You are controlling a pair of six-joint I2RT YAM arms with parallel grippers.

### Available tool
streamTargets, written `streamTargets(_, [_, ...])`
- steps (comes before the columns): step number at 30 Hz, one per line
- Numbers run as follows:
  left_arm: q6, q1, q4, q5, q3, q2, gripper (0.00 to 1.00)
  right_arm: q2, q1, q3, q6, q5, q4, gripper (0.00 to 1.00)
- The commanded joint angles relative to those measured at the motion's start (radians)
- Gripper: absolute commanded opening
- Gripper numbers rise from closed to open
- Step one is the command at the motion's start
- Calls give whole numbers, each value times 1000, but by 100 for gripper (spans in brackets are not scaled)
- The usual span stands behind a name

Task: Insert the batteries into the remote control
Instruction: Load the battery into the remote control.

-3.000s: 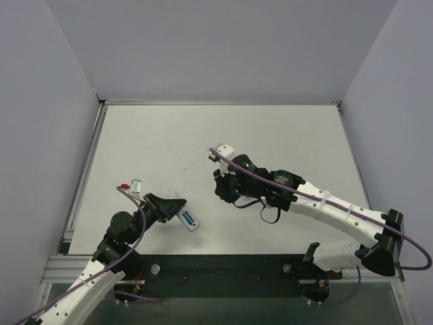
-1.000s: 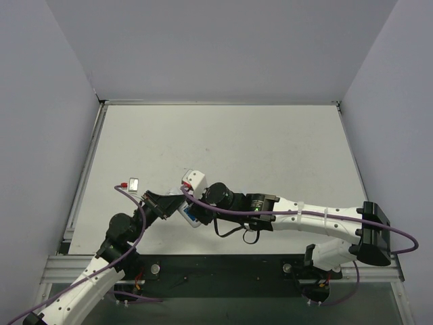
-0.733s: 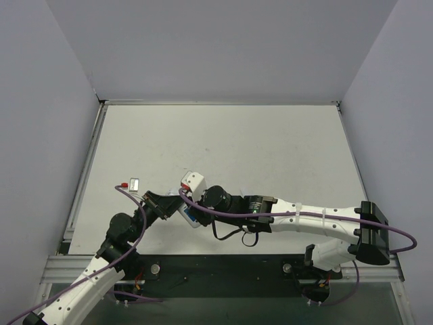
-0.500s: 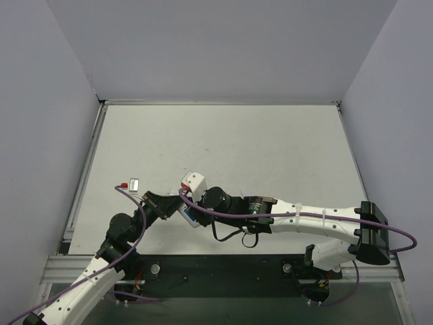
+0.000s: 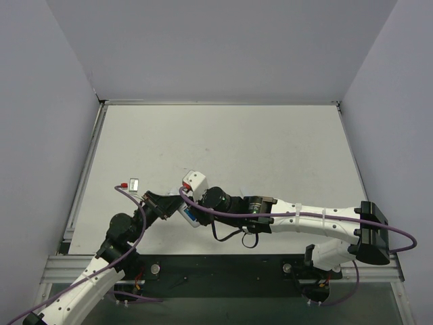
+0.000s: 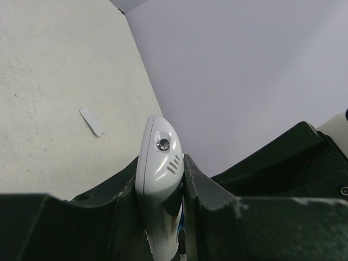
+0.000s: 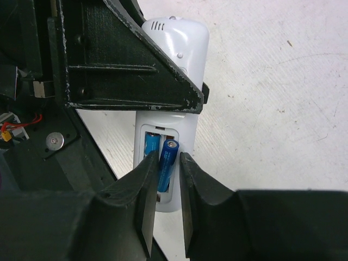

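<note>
Blue-jacketed, one battery (image 7: pixel 151 145) is seated in the remote control (image 7: pixel 179 49), lower centre of the right-wrist view, itself clamped by the left gripper (image 6: pixel 161 163). The second battery (image 7: pixel 167 160) lies tilted between the right gripper's (image 7: pixel 168 159) jaws; a pinch cannot be confirmed. It should be pressed flat before release.

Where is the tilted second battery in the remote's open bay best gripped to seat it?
Grip the tilted battery across its round sides near mid-length, coming from over the open back of the remote control, as the right gripper is lined up. One end looks raised, so its sides seem to stand clear of the seated battery.
</note>
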Motion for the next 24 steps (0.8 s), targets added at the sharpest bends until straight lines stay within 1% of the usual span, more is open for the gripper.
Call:
streamTargets(1, [-31, 1, 112, 0, -17, -9, 0, 10, -1, 21, -3, 36, -55, 18])
streamTargets(4, [-32, 1, 112, 3, -19, -9, 0, 11, 1, 28, -9, 23, -54, 18])
streamTargets(7, [-38, 1, 111, 3, -20, -12, 0, 8, 1, 34, -16, 17, -55, 25])
streamTargets(13, [-60, 1, 129, 7, -28, 6, 0, 1, 5, 51, -31, 8, -57, 29])
streamTargets(16, [-75, 1, 146, 17, -28, 23, 0, -10, 4, 60, -42, -1, -57, 37])
streamTargets(17, [-78, 1, 148, 18, -27, 32, 0, -21, 4, 61, -46, -6, -58, 41])
streamTargets(19, [-81, 1, 149, 23, -28, 38, 0, -36, 4, 69, -63, -27, -61, 47])
streamTargets(20, [-84, 1, 151, 24, -28, 44, 0, -54, 4, 71, -69, -37, -61, 53])
streamTargets(23, [-92, 1, 160, 30, -28, 55, 0, -105, -6, 67, -89, -87, -63, 61])
streamTargets(24, [-93, 1, 163, 32, -27, 61, 0, -119, -16, 64, -107, -110, -66, 62])
